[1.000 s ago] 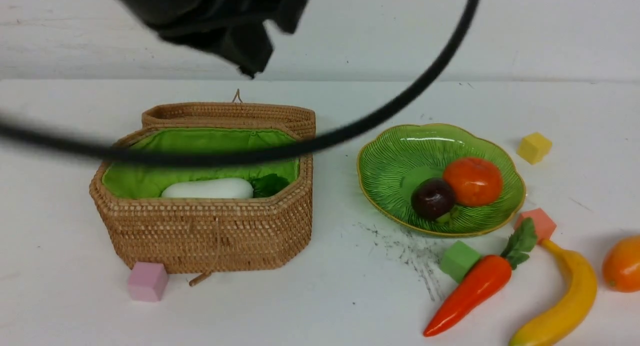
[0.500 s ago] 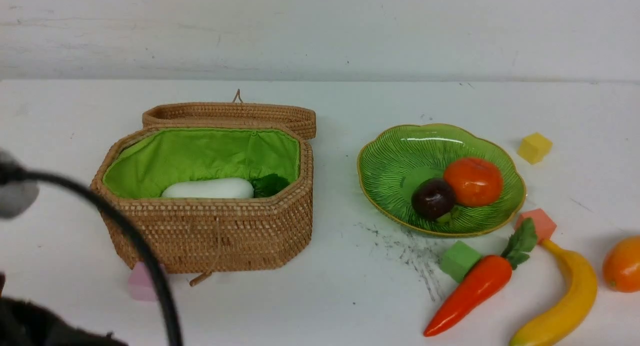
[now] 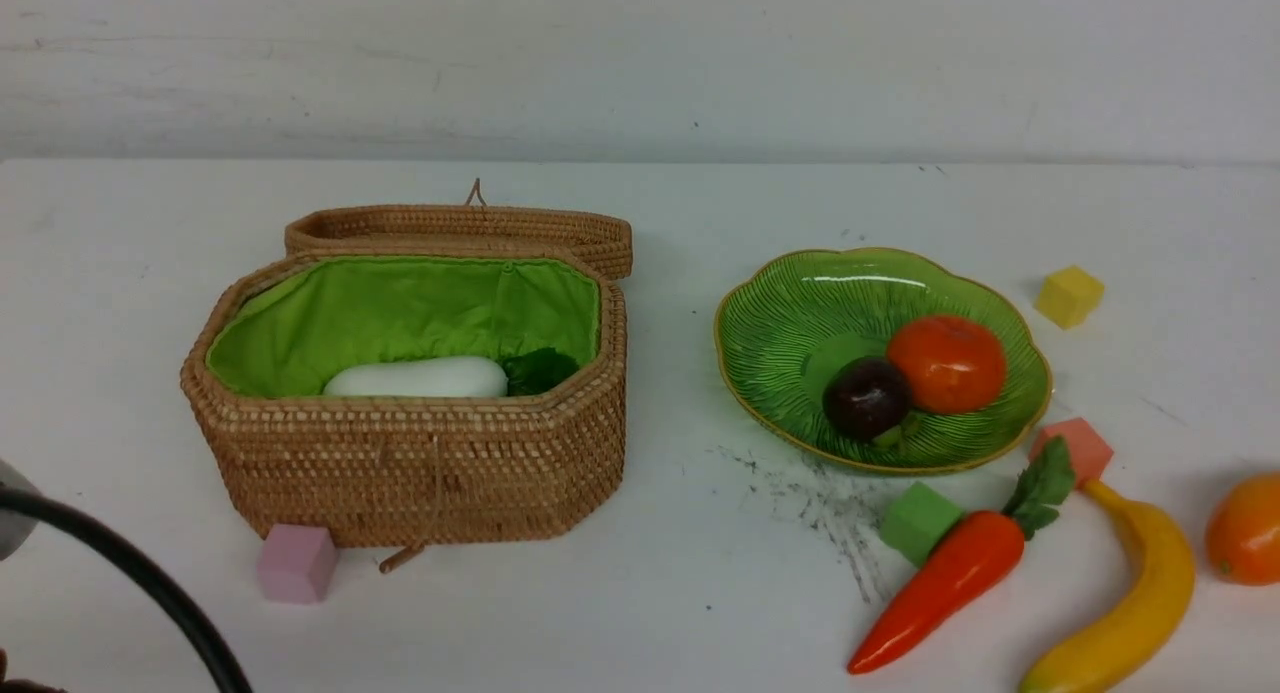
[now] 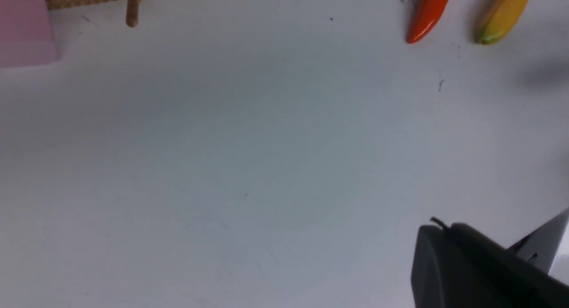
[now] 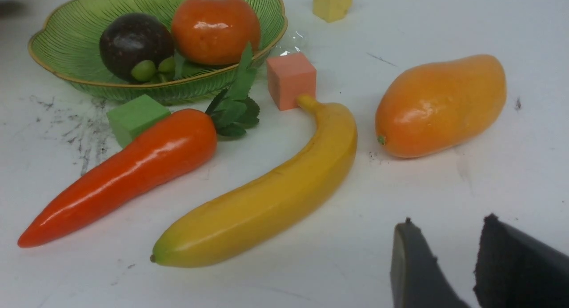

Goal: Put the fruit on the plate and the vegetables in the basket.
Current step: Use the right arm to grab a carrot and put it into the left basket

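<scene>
The basket (image 3: 400, 473) sits left of centre in the front view. Its lid (image 3: 460, 228) is folded back behind it and the radish (image 3: 415, 378) lies inside on the green lining. A pink cube (image 3: 295, 563) stands just beside its near left corner.

Right of centre, the plate (image 3: 790, 313) holds the round orange fruit (image 3: 945, 363) and the dark purple fruit (image 3: 865, 398), which touch each other. In the lower right lie the carrot (image 3: 940, 578), the banana (image 3: 1130, 603) and the mango (image 3: 1245, 528), which is cut off by the frame's right edge. A green cube (image 3: 918, 521) touches the carrot, and the banana's stem touches a salmon cube (image 3: 1075, 443). A yellow cube (image 3: 1068, 295) stands apart, right of the plate.

The table (image 3: 640, 613) is bare between basket and plate and across the lower centre.

Of the left arm, the front view shows only a black cable (image 3: 130, 573) and bits of grey and dark parts in the lower left corner. The left gripper (image 4: 440, 241) hangs over bare table with its jaws together. The right gripper (image 5: 449, 223) is on the near side of the banana and mango, its fingers apart with nothing between them.
</scene>
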Robot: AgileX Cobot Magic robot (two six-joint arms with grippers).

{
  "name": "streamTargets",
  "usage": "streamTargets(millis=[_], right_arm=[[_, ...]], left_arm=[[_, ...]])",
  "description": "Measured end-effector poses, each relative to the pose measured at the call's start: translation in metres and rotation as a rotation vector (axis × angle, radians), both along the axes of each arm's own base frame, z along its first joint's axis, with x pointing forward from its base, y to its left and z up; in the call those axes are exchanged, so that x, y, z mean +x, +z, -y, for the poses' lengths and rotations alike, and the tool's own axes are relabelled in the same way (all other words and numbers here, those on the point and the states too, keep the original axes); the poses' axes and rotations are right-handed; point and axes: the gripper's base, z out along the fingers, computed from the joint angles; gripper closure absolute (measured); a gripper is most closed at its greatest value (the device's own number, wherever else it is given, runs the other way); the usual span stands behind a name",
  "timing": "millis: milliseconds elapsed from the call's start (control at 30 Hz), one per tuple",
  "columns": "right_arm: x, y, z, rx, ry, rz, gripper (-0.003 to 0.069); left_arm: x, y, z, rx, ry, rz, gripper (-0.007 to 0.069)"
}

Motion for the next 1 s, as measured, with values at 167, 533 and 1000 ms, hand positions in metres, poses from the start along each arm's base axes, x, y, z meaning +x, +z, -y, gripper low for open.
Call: streamTargets(millis=[167, 533, 1000], right_arm=[[0.000, 0.000, 0.000, 0.000, 0.000, 0.000, 0.0421], [0.000, 0.000, 0.000, 0.000, 0.000, 0.000, 0.0421], [0.000, 0.000, 0.000, 0.000, 0.000, 0.000, 0.0421]], left_arm=[[0.001, 0.000, 0.000, 0.004, 0.003, 0.012, 0.0638], [0.011, 0.017, -0.014, 0.007, 0.079, 0.400, 0.0637], [-0.035, -0.066, -0.069, 0.032, 0.518, 0.748, 0.0630]])
